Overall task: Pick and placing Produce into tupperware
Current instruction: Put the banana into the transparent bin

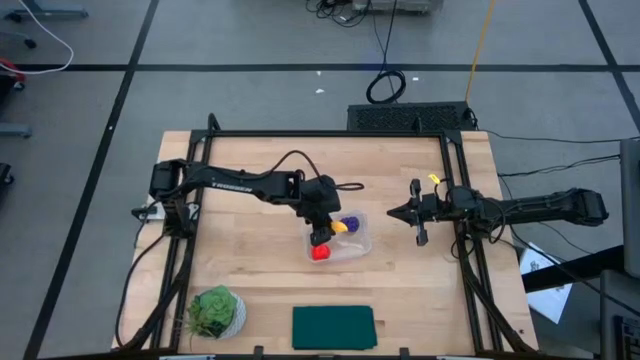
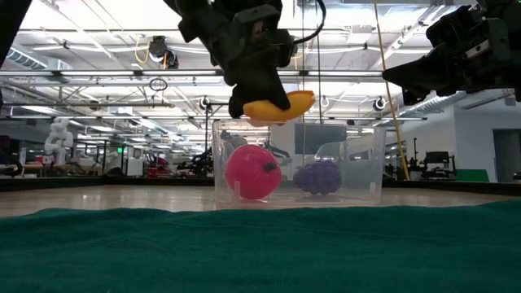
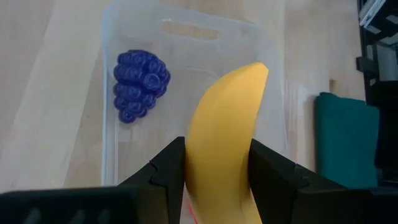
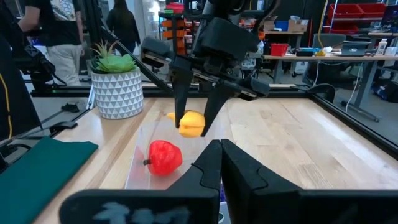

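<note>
The clear tupperware (image 1: 345, 238) stands mid-table. Inside it rest the red round fruit (image 1: 320, 253) and the purple grape cluster (image 3: 140, 84), each on the container's floor. My left gripper (image 1: 325, 226) hovers over the tupperware, shut on the yellow banana (image 3: 225, 149), which stays above the rim in the low view (image 2: 279, 107). My right gripper (image 1: 398, 212) waits shut and level at the table's right side, holding nothing. My left gripper pinches the banana near one end (image 3: 214, 180) between its two fingers, one on each side. The fingers slant down from the table's left side. The banana juts forward past the fingertips, lifted clear above the tupperware's open top.
A potted leafy green plant (image 1: 215, 311) stands near the front left edge. A dark green flat cloth rectangle (image 1: 333, 327) lies at the front middle. Bare wood surrounds the container.
</note>
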